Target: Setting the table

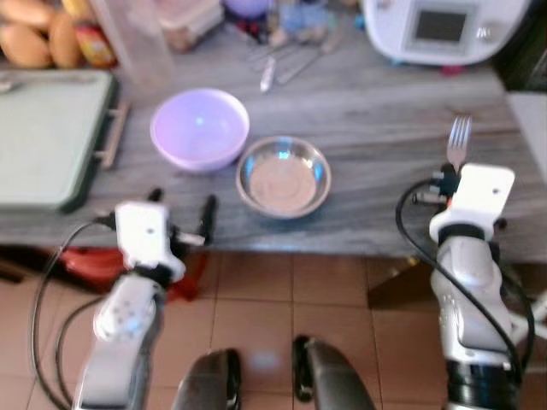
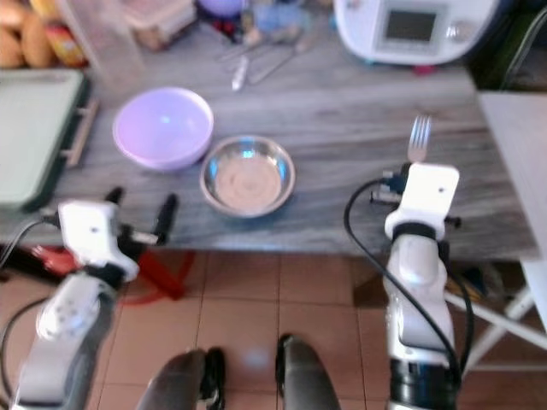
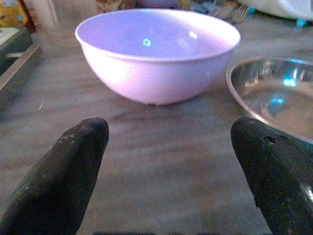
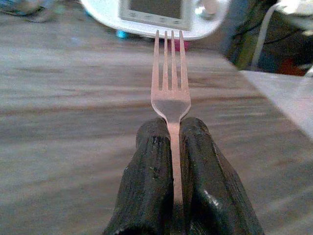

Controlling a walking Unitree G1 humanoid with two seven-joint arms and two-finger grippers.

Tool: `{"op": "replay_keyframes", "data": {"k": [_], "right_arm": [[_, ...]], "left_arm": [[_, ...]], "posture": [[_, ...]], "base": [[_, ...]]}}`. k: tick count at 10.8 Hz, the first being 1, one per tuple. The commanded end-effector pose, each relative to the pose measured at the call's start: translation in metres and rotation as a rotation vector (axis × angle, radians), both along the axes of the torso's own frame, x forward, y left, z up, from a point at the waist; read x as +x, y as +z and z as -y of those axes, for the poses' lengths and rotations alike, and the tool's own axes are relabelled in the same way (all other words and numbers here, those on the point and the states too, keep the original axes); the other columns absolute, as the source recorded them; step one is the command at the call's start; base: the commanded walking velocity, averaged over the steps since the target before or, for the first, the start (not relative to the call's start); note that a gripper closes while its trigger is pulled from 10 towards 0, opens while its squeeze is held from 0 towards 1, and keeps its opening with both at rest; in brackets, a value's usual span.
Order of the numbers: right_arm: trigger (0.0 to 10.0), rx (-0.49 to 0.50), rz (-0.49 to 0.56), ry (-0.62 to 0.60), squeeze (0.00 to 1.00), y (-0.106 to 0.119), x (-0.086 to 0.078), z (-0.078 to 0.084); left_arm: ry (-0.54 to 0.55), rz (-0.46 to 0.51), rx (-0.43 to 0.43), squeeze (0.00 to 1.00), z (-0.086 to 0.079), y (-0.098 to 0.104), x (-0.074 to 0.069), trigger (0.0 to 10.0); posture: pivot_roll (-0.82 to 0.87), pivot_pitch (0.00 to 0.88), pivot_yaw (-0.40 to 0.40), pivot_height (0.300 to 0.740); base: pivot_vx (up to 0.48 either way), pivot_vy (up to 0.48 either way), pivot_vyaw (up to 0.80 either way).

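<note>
Fork point(image 4: 170, 93) silver, four tines, pinched by right gripper point(image 4: 173, 147) | left gripper point(image 3: 171, 161) spread near lilac bowl point(image 3: 156, 49)

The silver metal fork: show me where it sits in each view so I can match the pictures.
Left eye view: silver metal fork, tines up above the right wrist.
Right eye view: fork, same spot.
Left wrist view: not in it.
Right wrist view: fork, handle clamped in the right gripper.
Shared landmark: white appliance with a screen.
</note>
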State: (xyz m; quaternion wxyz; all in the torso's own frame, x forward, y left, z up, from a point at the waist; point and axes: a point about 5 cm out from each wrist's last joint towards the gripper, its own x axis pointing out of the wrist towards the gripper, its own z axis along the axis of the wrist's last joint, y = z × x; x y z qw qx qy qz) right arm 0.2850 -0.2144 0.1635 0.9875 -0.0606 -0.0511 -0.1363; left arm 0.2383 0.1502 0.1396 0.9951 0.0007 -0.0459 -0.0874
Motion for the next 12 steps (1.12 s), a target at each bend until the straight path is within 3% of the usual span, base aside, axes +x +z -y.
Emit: {"op": "replay_keyframes", "data": {"k": [1, 2, 6, 12], "right_arm": [[10.0, 0.033, -0.042, 0.049, 0.00, -0.008, 0.000, -0.004], [10.0, 0.065, -0.052, 0.144, 0.00, -0.010, 0.001, -0.014], [10.0, 0.066, -0.079, 0.176, 0.00, -0.015, -0.003, -0.017], [10.0, 0.298, -0.154, 0.185, 0.00, -0.023, 0.002, -0.037]], "left_arm": [[0.066, -0.016, 0.044, 0.00, -0.009, -0.004, -0.004, 10.0], [0.128, -0.021, 0.075, 0.00, -0.015, -0.005, -0.005, 10.0], [0.152, -0.064, 0.067, 0.00, -0.022, -0.011, -0.013, 10.0], [0.116, -0.077, 0.061, 0.00, -0.019, -0.012, -0.015, 10.0]], "posture": [[-0.02, 0.265, 0.007, 0.740], [-0.02, 0.265, 0.007, 0.740], [-0.01, 0.270, 0.005, 0.740], [0.00, 0.276, 0.008, 0.740]], "base": [[0.000, 0.000, 0.00], [0.000, 0.000, 0.00], [0.000, 0.000, 0.50], [0.000, 0.000, 0.00]]}}
